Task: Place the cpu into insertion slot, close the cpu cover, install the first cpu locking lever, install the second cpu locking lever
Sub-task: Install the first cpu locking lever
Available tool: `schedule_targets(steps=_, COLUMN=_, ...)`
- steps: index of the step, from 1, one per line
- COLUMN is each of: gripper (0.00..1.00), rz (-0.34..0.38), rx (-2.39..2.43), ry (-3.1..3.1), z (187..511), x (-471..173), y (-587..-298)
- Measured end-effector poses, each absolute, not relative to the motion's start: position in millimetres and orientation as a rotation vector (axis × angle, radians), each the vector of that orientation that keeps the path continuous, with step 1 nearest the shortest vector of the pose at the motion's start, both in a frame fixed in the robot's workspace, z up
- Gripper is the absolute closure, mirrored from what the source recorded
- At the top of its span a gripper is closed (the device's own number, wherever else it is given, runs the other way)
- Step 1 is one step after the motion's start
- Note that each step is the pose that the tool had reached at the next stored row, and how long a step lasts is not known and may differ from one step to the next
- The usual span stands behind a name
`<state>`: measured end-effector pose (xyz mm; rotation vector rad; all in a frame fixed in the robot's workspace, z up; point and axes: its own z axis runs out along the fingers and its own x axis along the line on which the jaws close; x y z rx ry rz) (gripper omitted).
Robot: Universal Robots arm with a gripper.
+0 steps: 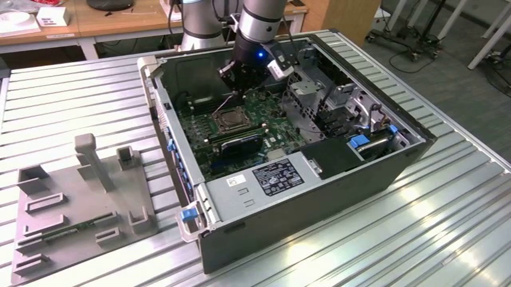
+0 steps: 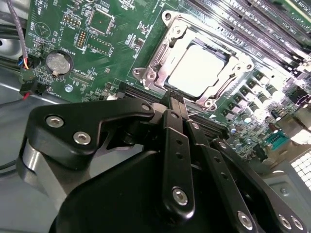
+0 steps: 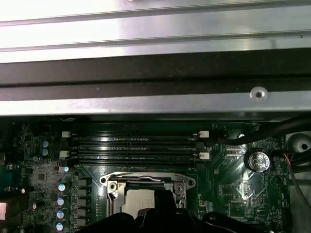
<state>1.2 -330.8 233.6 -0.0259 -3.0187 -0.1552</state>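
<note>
On the slatted surface (image 1: 415,221) lay the open computer case (image 1: 319,191). Over its green circuit board (image 2: 107,53) my end effector (image 2: 176,98) hung with fingers drawn narrow together, tips just beside the insertion slot (image 1: 226,119). The cpu cover (image 2: 163,46) lay flat around the cpu (image 2: 197,70), which sat in that slot.

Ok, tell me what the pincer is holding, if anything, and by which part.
Cannot be told. The pincer sits at the edge of the cpu cover, closed over the cpu; its own body hides any grip.
</note>
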Motion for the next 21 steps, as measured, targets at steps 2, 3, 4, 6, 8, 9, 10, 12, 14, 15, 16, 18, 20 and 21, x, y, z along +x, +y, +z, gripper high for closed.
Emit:
schedule_targets(steps=2, gripper=0.89, rz=-0.156, rx=-0.022, ry=-3.026, z=233.6, x=-0.9, y=-331.3)
schedule_targets(steps=3, gripper=0.89, rz=-0.156, rx=-0.021, ry=-3.031, z=233.6, x=-2.4, y=-331.4)
schedule_targets(steps=4, gripper=0.89, rz=-0.157, rx=-0.020, ry=-3.037, z=233.6, x=-4.3, y=-331.6)
schedule_targets(steps=6, gripper=0.89, rz=-0.157, rx=-0.019, ry=-3.049, z=233.7, x=-7.9, y=-332.0)
schedule_targets(steps=8, gripper=0.89, rz=-0.158, rx=-0.018, ry=-3.061, z=233.6, x=-11.0, y=-332.6)
schedule_targets(steps=9, gripper=0.89, rz=-0.159, rx=-0.017, ry=-3.067, z=233.6, x=-12.4, y=-332.9)
schedule_targets(steps=10, gripper=0.89, rz=-0.159, rx=-0.016, ry=-3.073, z=233.6, x=-13.8, y=-333.1)
schedule_targets(steps=12, gripper=0.89, rz=-0.160, rx=-0.015, ry=-3.086, z=233.6, x=-16.9, y=-333.6)
schedule_targets(steps=14, gripper=0.89, rz=-0.161, rx=-0.013, ry=-3.097, z=233.6, x=-20.3, y=-334.0)
schedule_targets(steps=15, gripper=0.89, rz=-0.162, rx=-0.013, ry=-3.103, z=233.6, x=-22.1, y=-334.3)
schedule_targets(steps=16, gripper=0.89, rz=-0.162, rx=-0.013, ry=-3.108, z=233.6, x=-24.1, y=-334.4)
schedule_targets(steps=18, gripper=0.89, rz=-0.164, rx=-0.012, ry=-3.117, z=233.6, x=-28.5, y=-334.9)
schedule_targets(steps=20, gripper=0.89, rz=-0.164, rx=-0.011, ry=-3.120, z=233.6, x=-30.2, y=-335.1)
schedule_targets(steps=21, gripper=0.89, rz=-0.164, rx=-0.011, ry=-3.120, z=233.6, x=-30.1, y=-335.1)
